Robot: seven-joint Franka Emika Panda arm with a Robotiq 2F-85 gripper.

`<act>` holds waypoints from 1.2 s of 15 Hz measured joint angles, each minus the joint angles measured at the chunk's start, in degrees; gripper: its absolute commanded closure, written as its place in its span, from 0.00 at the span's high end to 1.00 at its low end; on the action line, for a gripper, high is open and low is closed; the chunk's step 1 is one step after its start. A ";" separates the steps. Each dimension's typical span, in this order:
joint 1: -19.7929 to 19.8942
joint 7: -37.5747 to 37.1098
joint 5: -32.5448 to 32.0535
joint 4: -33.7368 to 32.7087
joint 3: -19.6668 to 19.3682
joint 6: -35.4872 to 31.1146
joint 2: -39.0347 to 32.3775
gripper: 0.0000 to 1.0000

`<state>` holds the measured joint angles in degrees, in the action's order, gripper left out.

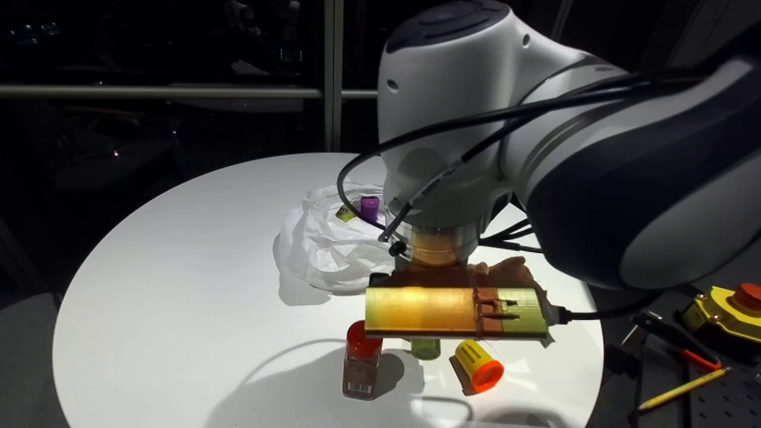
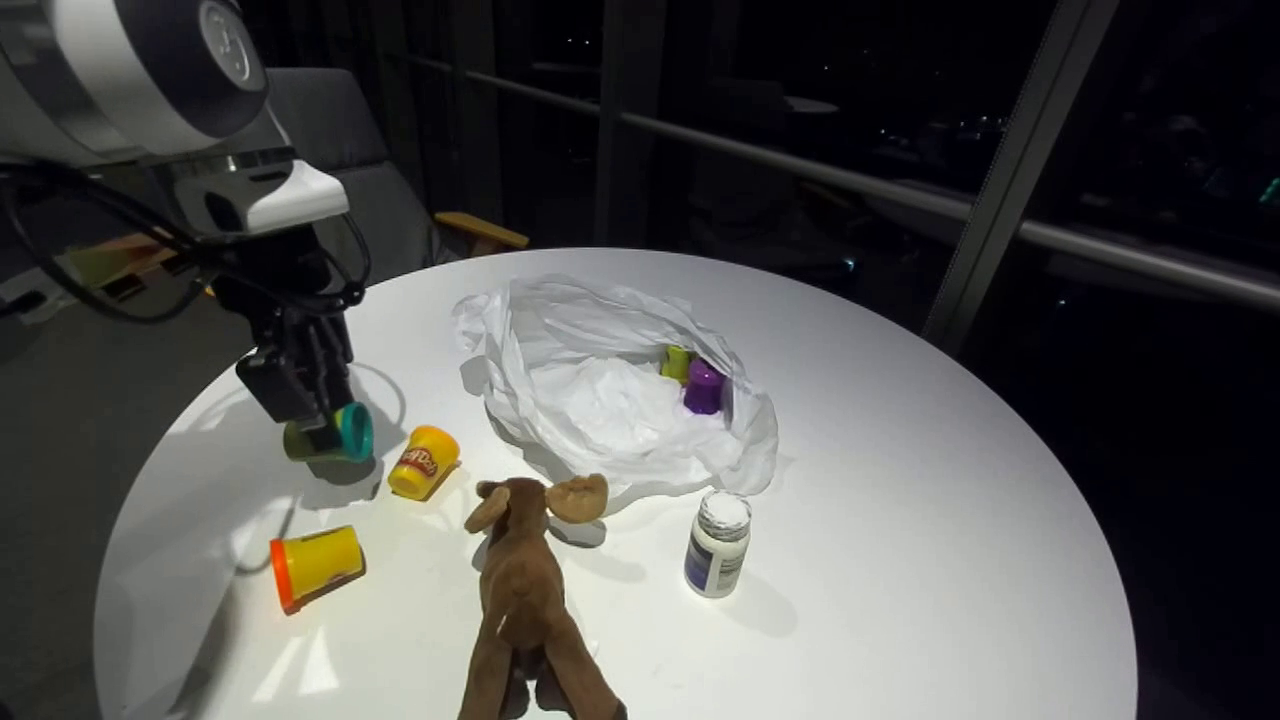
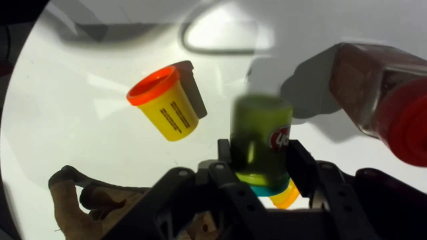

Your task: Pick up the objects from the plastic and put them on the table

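My gripper point(image 3: 260, 150) is shut on a green tub point(image 3: 263, 123) with a teal lid, one finger on each side. In an exterior view the gripper point(image 2: 305, 400) holds this tub point(image 2: 315, 442) sideways, low over the white table point(image 2: 900, 500); I cannot tell whether it touches. Its end shows below the gripper in an exterior view point(image 1: 425, 349). The white plastic bag point(image 2: 560, 300) lies open on the table, away from the gripper. Inside it are a purple tub point(image 2: 704, 388) and a yellow-green object point(image 2: 676, 363). The bag point(image 1: 321, 249) is partly behind the arm.
A yellow tub with a red-orange rim point(image 3: 170, 113) lies on its side near the gripper. A yellow tub with an orange lid point(image 2: 424, 463) is beside the held tub. A red-capped jar point(image 1: 361, 368), a brown plush moose point(image 2: 525, 590) and a white bottle point(image 2: 717, 545) are on the table.
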<state>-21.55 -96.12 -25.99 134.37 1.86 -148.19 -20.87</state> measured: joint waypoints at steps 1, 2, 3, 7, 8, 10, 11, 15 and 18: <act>0.48 1.80 0.91 0.79 0.42 -0.70 -0.13 0.71; 0.70 2.86 1.39 1.28 0.49 -0.96 -0.33 0.78; 0.83 3.46 1.72 1.50 0.48 -1.03 -0.60 0.85; 1.26 4.24 2.71 1.41 -0.38 -1.93 -0.77 1.00; 1.32 3.80 2.74 1.18 -1.20 -2.29 -0.56 1.00; 1.49 2.38 2.74 0.42 -3.59 -3.20 0.11 1.00; 1.61 1.33 2.68 -0.29 -5.15 -3.64 0.44 1.00; 3.26 -0.71 1.92 -4.97 -10.78 -3.77 0.50 1.00; 6.29 0.15 2.27 -9.76 -12.14 -3.60 -1.91 1.00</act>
<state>-15.26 -95.98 -23.72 124.61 -10.28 -151.79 -22.78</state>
